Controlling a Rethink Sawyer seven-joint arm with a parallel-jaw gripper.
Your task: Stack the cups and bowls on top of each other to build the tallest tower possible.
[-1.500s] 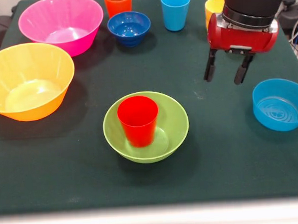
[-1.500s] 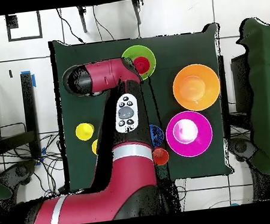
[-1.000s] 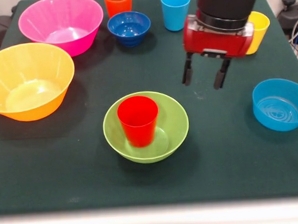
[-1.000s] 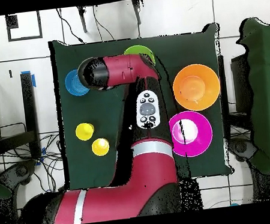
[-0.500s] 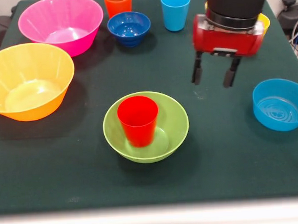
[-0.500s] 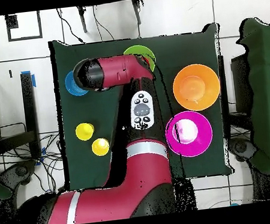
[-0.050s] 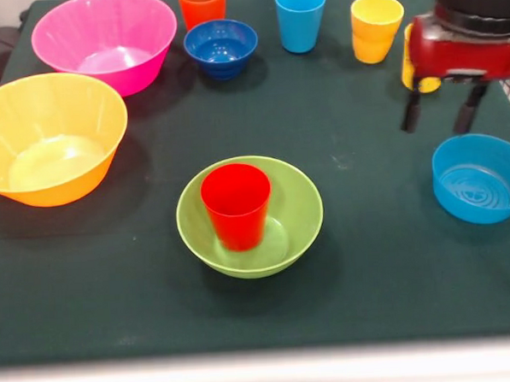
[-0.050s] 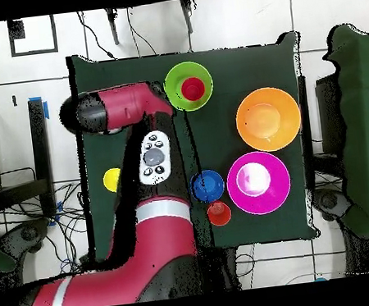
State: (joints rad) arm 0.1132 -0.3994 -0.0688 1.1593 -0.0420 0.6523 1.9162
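One red cup (image 7: pixel 236 205) stands inside the green bowl (image 7: pixel 294 208) at frame centre on the bench (image 7: pixel 159 316), while the empty tool (image 7: pixel 440 110), fingers spread, hovers above the light blue bowl (image 7: pixel 479 177) at right.

No readable text, label, brand, number or sign anywhere. Cups, bowls, table cloth all plain. Button pad on arm too small to make out.

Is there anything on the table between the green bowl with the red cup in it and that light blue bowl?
No. In the front view, only bare dark cloth lies between the green bowl and the light blue bowl.
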